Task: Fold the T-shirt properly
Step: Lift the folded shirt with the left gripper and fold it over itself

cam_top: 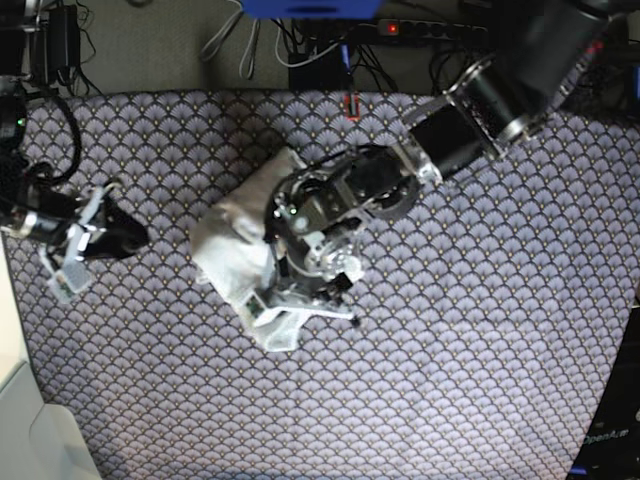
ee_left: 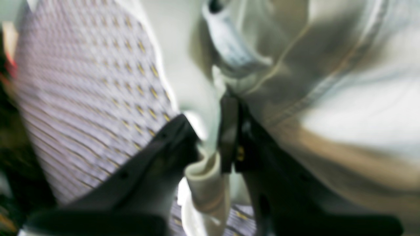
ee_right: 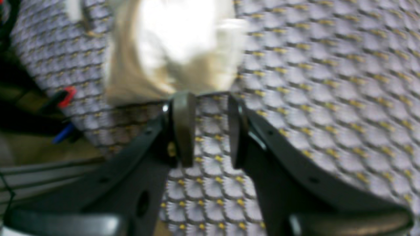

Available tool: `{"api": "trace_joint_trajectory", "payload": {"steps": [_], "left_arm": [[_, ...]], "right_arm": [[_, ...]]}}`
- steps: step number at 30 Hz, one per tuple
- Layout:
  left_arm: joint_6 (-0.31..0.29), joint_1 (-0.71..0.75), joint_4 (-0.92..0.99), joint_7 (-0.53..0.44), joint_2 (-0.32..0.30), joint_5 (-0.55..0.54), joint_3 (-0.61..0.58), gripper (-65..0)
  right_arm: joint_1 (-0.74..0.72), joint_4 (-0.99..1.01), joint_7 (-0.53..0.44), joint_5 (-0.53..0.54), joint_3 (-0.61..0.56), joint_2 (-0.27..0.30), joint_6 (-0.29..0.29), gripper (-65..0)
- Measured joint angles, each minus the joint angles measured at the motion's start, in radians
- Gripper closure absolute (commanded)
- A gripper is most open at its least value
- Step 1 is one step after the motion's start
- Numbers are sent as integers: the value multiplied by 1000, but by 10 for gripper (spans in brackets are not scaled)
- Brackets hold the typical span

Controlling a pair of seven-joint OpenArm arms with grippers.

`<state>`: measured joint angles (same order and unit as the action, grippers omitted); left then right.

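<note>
- Shirt [cam_top: 235, 250] bunched mid-cloth, under left gripper [ee_left: 210, 144], well ahead of right gripper [ee_right: 205, 129]
- Left jaws pinched on a shirt fold; a pale tag [ee_left: 229, 49] just beyond the tips, too blurred to read
- Right jaws parted, holding nothing
- Step, judged: gathering and dragging shirt to spread; next needs a flat layout
- No readable writing

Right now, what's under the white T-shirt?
The T-shirt lies bunched on the patterned cloth, which shows all around it. The left gripper pinches a fold. Whatever sits directly beneath the heap is covered.
</note>
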<state>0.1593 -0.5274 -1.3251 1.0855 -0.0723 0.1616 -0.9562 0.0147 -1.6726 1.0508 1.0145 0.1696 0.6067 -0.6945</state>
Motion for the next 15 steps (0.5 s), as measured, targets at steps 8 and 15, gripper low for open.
{"api": "trace_joint_trajectory", "payload": {"steps": [8,15], "left_arm": [[-150,0,176,-193,58,289,-16,-6],[-195,3,336,-435,122,526,-14,-5]], "right_arm": [[59,1,-2,6,161,-1,0,-181],[91,1,4,4,218,-3,0,-181]]}}
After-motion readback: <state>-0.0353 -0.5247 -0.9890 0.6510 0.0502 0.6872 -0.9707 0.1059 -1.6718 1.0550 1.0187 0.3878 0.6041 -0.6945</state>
